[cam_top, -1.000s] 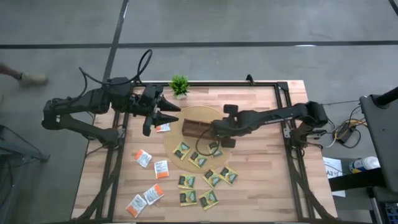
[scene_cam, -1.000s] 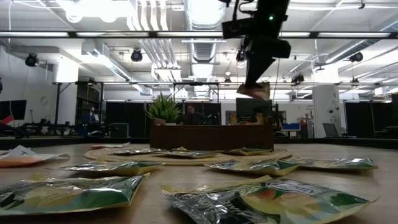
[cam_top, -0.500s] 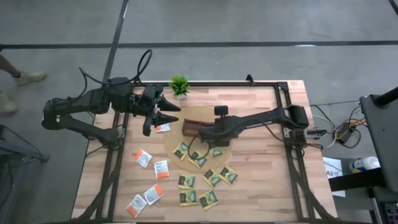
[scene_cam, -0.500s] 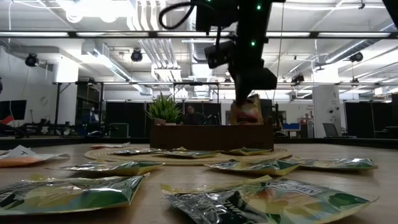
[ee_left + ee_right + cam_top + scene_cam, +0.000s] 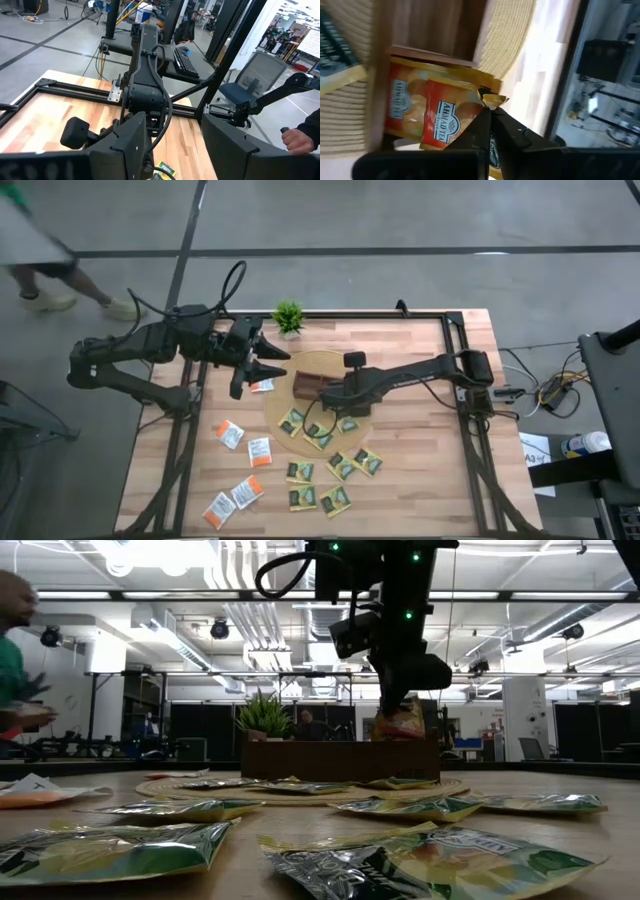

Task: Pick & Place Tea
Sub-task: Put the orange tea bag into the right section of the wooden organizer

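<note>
My right gripper (image 5: pixel 323 392) hangs over the brown tray (image 5: pixel 312 385) on the round woven mat, shut on a red-orange sachet (image 5: pixel 398 726). In the right wrist view a second red-orange sachet (image 5: pixel 400 102) lies in the tray compartment behind it. My left gripper (image 5: pixel 262 368) hovers open near the table's left far side, above a white-and-orange sachet (image 5: pixel 262 386). Green-and-yellow sachets (image 5: pixel 318 437) lie flat on the mat and on the table nearer to me. More white-and-orange ones (image 5: pixel 245 450) lie to the near left. My right gripper pinches the red-orange sachet by one upper corner (image 5: pixel 492 101) between its two fingertips (image 5: pixel 506 131), coming from above. The sachet hangs below the fingers, slightly tilted, with its lower edge (image 5: pixel 398 738) at the tray's rim; whether it touches the tray I cannot tell.
A small green potted plant (image 5: pixel 288 317) stands at the far edge behind the tray. The black frame rail (image 5: pixel 455 330) runs round the table. A person (image 5: pixel 40 260) walks on the floor beyond the far left corner. Bare wood (image 5: pixel 420 450) lies to the right.
My right gripper has lowered the sachet a little over the tray, and has slowed in the last half second. A person has walked further into view beyond the far left corner.
</note>
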